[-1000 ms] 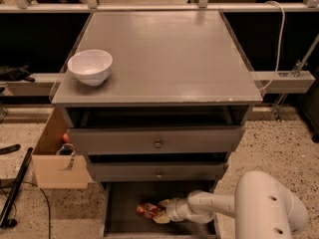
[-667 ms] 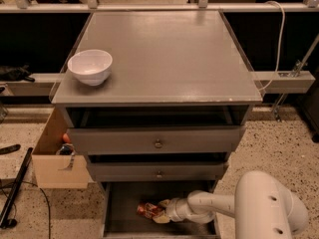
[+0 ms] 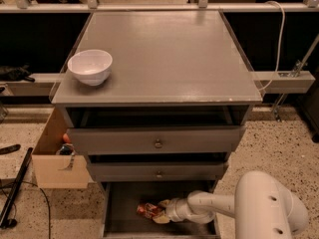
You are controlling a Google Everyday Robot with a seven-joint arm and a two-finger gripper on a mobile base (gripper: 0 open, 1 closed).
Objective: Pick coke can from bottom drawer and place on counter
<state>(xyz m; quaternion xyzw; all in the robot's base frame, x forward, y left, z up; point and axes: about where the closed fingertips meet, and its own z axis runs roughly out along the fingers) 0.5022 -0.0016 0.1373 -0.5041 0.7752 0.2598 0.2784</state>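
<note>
The bottom drawer [image 3: 122, 218] is pulled open under the cabinet, a grey tray with a flat floor. The coke can [image 3: 147, 210], red-orange with white markings, lies on its side on the drawer floor. My gripper [image 3: 160, 212] reaches in from the right on a white arm and sits right at the can's right end, its cream fingertips [image 3: 163, 203] around that end. The counter [image 3: 159, 54] is the wide grey top of the cabinet, above the two upper drawers.
A white bowl [image 3: 90, 66] stands on the counter's left side. A cardboard box [image 3: 55, 156] sits on the floor left of the cabinet. A rail and white cable run behind the counter. Black tools lie on the floor at far left.
</note>
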